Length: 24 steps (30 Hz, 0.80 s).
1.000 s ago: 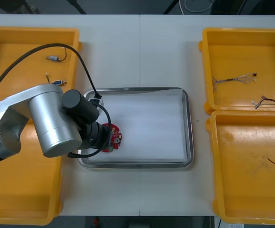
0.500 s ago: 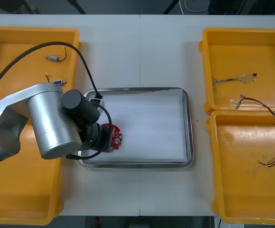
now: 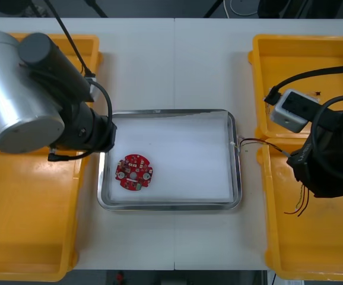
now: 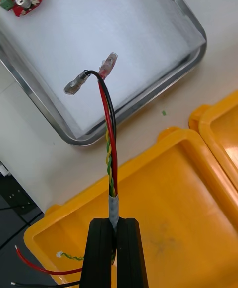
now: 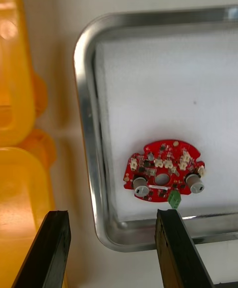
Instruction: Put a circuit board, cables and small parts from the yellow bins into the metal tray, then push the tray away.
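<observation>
My right hand [image 4: 114,226] pinches the red-and-black cable [image 4: 110,139]; its ends may snag the metal tray [image 4: 196,53] rim. Left hand [image 5: 111,216] wide.

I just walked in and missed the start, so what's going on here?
The round red circuit board lies in the metal tray. The left gripper, open, hovers by the tray's left rim. The right gripper is shut on a twisted cable above a right-hand yellow bin, the cable's ends reaching the tray's right rim.
</observation>
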Tool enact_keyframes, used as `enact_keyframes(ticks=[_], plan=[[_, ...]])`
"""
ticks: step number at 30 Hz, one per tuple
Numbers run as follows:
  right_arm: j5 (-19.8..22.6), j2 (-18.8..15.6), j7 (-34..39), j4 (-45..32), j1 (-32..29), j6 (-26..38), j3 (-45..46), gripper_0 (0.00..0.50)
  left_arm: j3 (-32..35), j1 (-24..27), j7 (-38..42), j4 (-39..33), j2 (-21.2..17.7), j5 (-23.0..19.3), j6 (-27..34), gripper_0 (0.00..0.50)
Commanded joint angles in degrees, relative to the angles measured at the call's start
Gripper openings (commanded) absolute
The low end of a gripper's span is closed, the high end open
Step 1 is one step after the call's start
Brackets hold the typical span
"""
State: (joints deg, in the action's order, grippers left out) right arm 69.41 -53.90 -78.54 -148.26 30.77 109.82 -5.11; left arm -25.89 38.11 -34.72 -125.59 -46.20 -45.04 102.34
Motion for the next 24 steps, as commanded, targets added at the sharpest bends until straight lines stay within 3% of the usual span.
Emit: enact_keyframes(ticks=[1, 6, 12, 18, 24], plan=[[-3.76, 3.28, -4.25, -1.07, 6.67, 0.18, -9.04, 0.002, 5.59, 4.95, 3.08, 4.13, -0.12, -1.63, 2.25, 0.500], [-11.23, 6.79, -10.76, 1.66, 11.33, 0.18, -19.15, 0.000, 9.45, 7.76, 2.11, 13.53, -1.00, -1.63, 2.25, 0.500], [-17.56, 10.66, -17.52, 6.75, 12.38, -4.44, -25.91, 0.000, 12.79, 10.66, 0.53, 23.38, -0.91, -0.75, 1.63, 0.500], [-23.97, 11.36, -19.11, 10.62, 13.09, -12.87, -34.09, 0.000, 13.15, 14.62, -0.96, 33.92, -0.91, -0.49, -1.62, 0.500], [-26.44, 11.45, -20.60, 16.77, 14.67, -20.96, -42.17, 0.000, 13.15, 17.17, -1.58, 42.71, -0.65, -0.31, -7.42, 0.500]])
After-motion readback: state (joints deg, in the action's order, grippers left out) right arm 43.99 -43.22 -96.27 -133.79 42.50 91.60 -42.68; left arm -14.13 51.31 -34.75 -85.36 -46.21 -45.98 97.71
